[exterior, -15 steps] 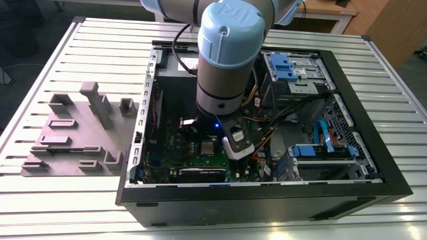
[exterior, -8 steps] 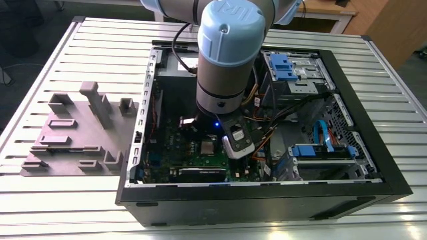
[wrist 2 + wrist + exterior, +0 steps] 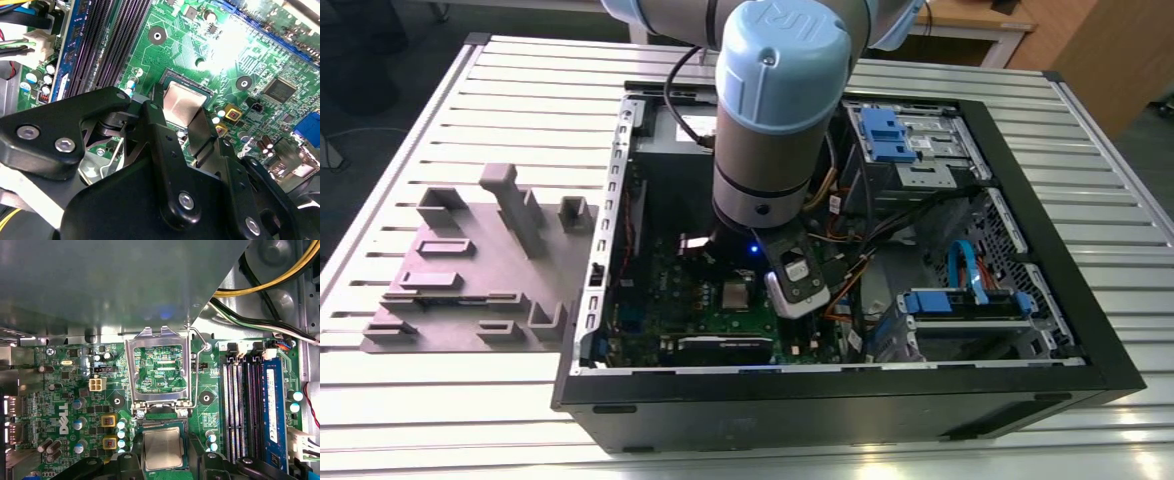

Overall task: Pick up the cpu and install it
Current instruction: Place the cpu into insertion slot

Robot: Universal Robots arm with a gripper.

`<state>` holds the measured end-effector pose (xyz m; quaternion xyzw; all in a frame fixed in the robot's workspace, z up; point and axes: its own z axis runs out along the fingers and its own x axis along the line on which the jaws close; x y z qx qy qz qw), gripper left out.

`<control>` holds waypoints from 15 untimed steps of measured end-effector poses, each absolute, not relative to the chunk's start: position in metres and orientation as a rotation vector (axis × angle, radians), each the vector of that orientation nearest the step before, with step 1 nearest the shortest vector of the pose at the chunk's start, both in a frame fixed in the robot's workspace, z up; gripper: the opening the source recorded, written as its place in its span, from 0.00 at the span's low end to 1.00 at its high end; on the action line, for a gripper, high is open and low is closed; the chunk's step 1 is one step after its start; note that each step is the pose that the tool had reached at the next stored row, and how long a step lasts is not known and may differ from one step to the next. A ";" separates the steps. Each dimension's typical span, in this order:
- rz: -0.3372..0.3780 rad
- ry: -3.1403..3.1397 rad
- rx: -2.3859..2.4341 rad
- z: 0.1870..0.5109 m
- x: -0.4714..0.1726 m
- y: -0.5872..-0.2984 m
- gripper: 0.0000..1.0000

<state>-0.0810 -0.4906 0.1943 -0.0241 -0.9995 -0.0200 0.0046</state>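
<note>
Second wrist view, matte black gripper [image 3: 181, 115] over flat, silvery square cpu [image 3: 186, 101]

Slatted metal table [image 3: 427, 400], open black computer case [image 3: 854, 410] on it, grey fixture tray [image 3: 467, 270] alongside

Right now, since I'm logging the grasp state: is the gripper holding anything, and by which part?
The gripper appears to hold the cpu, its fingers pressing on two opposite side edges.
</note>
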 end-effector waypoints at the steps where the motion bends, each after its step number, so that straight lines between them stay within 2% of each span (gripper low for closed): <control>1: -0.063 -3.131 -0.076 0.194 -0.081 -0.491 0.46; 15: -0.063 -3.131 -0.077 0.194 -0.082 -0.489 0.46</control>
